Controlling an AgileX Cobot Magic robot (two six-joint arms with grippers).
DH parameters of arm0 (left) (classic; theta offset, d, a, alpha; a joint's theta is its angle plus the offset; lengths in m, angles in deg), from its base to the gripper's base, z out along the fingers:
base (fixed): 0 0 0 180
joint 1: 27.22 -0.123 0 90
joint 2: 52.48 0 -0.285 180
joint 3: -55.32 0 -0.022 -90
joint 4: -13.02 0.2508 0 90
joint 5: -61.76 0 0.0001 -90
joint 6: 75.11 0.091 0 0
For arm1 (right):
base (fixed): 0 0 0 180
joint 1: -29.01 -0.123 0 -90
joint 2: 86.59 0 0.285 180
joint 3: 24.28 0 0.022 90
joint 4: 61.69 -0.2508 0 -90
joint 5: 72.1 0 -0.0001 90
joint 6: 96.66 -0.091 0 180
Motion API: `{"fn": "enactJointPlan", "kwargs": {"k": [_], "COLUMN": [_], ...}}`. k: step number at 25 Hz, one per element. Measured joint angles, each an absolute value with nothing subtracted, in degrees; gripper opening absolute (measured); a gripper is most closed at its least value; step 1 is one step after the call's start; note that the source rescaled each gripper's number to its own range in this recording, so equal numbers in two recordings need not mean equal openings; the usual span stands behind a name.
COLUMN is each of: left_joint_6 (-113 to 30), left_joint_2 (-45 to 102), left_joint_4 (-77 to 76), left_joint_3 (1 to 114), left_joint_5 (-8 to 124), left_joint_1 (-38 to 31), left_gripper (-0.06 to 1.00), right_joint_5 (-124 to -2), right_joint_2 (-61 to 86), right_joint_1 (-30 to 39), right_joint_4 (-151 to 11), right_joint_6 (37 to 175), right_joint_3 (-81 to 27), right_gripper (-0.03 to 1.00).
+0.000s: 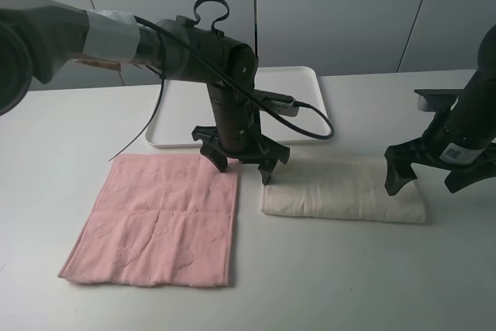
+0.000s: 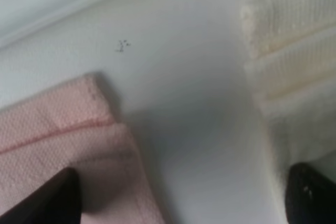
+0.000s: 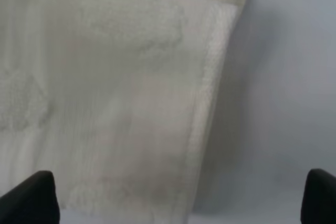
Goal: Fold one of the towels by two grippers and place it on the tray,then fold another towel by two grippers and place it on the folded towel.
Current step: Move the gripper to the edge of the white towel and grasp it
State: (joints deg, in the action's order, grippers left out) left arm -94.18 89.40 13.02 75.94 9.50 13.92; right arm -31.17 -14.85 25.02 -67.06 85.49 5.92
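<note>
Overhead, left gripper first: hangs wrist-down at the end of a long reach, jaws spread wide, grips nothing. Straddles the bare strip of table between two towels, with one finger above the corner of the pink towel and the other at the near end of the cream towel; touching or just above, cannot tell. Then right gripper: points down too, slightly tilted, jaws equally wide, holds nothing. Straddles the opposite end of the cream towel, one finger over cloth, its mate over bare table just past the hem.

Pink towel: lies flat and unfolded, roughly square, soft terry with a faint raised pattern and a stitched border. Cream towel: lies between the two pairs of fingers as a long thick band, folded, layers stacked at the end beside the left fingers, ribbed weave.

Beyond the left fingers: white tray, rectangular, rounded corners, low raised rim, smooth. Across its front rim: a black cable looping from the left arm, just behind those fingers
</note>
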Motion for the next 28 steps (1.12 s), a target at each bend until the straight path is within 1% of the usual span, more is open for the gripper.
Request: {"fn": "enactJointPlan", "kwargs": {"k": [11,18,25,26,28], "left_joint_6": [-94.1,-94.1,-94.1,-94.1,-94.1], "left_joint_2": [89.4,89.4,89.4,89.4,89.4], "left_joint_4": [13.0,13.0,13.0,13.0,13.0], "left_joint_3": [75.9,75.9,75.9,75.9,75.9], "left_joint_5": [9.5,9.5,9.5,9.5,9.5], "left_joint_1": [13.9,13.9,13.9,13.9,13.9], "left_gripper": [0.99,0.99,0.99,0.99,0.99], "right_joint_5": [-35.8,-37.8,-39.2,-39.3,-39.6], "right_joint_2": [-16.2,-20.3,-20.8,-20.8,-20.8], "right_joint_1": [25.0,21.5,21.1,21.1,21.1], "right_joint_4": [-63.9,-62.0,-59.6,-59.4,-59.4], "right_joint_6": [80.8,79.2,77.0,77.0,76.9], "right_joint_3": [5.9,5.9,5.9,5.9,5.9], "right_gripper": [1.00,1.00,1.00,0.99,0.91]}}
